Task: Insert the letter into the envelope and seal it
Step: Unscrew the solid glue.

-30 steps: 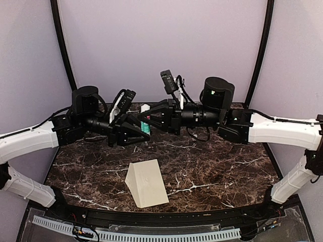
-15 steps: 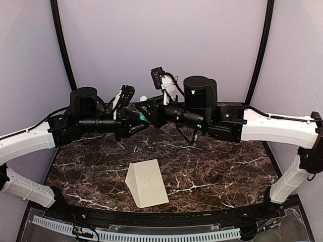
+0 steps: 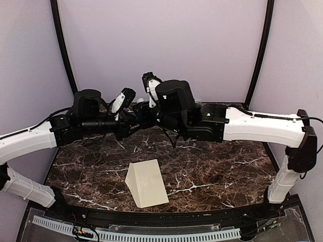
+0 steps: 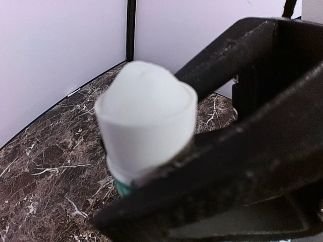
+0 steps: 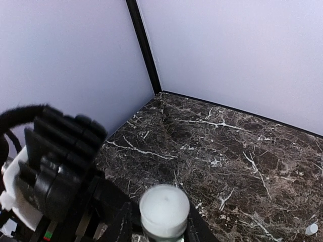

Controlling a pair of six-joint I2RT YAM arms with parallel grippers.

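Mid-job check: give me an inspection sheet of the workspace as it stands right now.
Surface: dark marble table with white veins.
Job's things: envelope lies near the front edge, apart from both arms; letter not seen on its own, cannot tell whether it is inside.
Clutter: a small white cylinder on the table.
Grippers: left tool shut on a glue stick, held up at the back centre; right tool flanks the stick's white top, grip cannot be told.
Cables: black cable hangs in a loop under the right wrist.
Surroundings: lilac walls, black frame posts at both sides.
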